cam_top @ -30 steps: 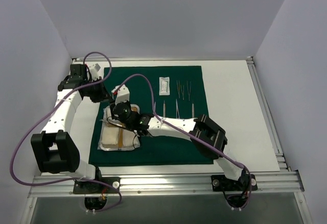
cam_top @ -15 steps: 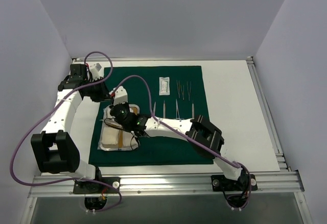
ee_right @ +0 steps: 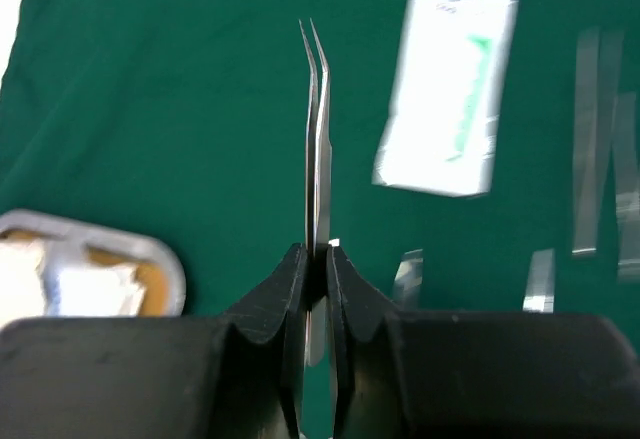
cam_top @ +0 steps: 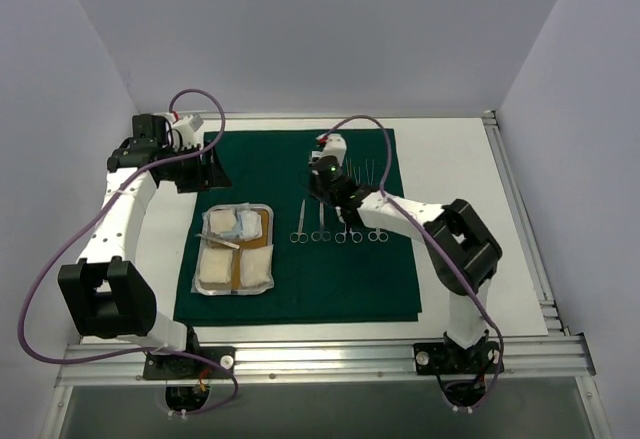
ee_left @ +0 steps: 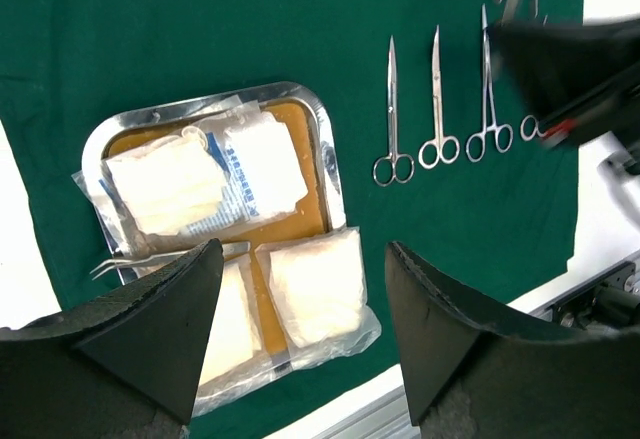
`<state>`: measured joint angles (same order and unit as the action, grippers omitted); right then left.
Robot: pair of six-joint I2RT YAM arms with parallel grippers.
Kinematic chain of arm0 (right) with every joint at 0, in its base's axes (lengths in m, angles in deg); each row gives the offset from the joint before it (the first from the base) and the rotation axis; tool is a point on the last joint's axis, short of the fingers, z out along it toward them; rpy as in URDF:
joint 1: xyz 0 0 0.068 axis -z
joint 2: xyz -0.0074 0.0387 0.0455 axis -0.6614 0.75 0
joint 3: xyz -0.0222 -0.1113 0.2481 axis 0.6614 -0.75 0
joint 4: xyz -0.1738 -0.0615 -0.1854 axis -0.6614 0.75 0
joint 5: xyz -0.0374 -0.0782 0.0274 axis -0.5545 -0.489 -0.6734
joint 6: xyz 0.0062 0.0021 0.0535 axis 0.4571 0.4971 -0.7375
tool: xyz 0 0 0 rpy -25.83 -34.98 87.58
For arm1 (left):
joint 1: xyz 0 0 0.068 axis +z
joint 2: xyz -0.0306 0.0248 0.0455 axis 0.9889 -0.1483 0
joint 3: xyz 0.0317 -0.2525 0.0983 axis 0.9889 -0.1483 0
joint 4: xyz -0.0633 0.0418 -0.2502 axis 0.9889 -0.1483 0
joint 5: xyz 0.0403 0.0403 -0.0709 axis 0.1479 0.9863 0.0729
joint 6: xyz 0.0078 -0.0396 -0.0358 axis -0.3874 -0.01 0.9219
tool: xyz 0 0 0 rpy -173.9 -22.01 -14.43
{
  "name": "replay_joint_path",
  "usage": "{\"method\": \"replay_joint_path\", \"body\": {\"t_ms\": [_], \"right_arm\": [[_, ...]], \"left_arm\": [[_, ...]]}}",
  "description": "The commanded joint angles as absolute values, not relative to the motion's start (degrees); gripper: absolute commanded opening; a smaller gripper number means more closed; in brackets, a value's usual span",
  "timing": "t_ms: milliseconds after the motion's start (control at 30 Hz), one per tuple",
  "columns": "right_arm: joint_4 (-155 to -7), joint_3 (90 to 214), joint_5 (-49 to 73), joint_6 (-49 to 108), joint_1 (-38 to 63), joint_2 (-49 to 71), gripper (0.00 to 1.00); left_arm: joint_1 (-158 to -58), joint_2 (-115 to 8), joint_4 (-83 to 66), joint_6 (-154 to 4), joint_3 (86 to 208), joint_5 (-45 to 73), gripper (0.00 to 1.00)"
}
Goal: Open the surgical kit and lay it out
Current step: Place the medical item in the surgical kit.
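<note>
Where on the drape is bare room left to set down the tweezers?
Free: the drape beyond the tray, and its near strip below the scissors. Crowded: around the white packet and thin instruments by the right fingers.

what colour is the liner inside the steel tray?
Tan, leaning orange-brown. The liner shows between the gauze packets in the steel tray, clearest in the left wrist view.

The left arm [cam_top: 122,214] and right arm [cam_top: 400,216] match — white rounded links between chunky black joint housings [cam_top: 100,299], each on a black base [cam_top: 455,359]. A purple cable [cam_top: 20,329] loops loosely along each. The left pincer [ee_left: 303,251] and right pincer [ee_right: 317,254] have matte black, wedge-shaped fingers [ee_left: 150,329] with a grainy finish — a small green light [cam_top: 330,169] glows by the right wrist.
</note>
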<state>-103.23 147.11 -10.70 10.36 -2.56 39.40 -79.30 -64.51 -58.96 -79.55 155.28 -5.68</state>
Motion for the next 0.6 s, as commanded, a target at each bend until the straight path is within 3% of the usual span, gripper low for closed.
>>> {"method": "replay_joint_path", "body": {"t_ms": [0, 267, 567], "right_arm": [[-101.19, 145.26, -3.45, 11.98, 3.51, 32.93, 0.0], [-94.33, 144.73, 5.7, 17.26, 21.44, 32.64, 0.0], [-90.46, 149.83, 8.26, 21.05, 26.99, 39.85, 0.0]], "left_arm": [[-79.19, -65.07, -61.03, -82.77, 157.08, -6.4, 0.75], [-78.4, -65.6, -59.89, -84.18, 155.06, -6.74, 0.75], [-77.69, -66.56, -59.71, -84.53, 154.62, -7.71, 0.74]]}}
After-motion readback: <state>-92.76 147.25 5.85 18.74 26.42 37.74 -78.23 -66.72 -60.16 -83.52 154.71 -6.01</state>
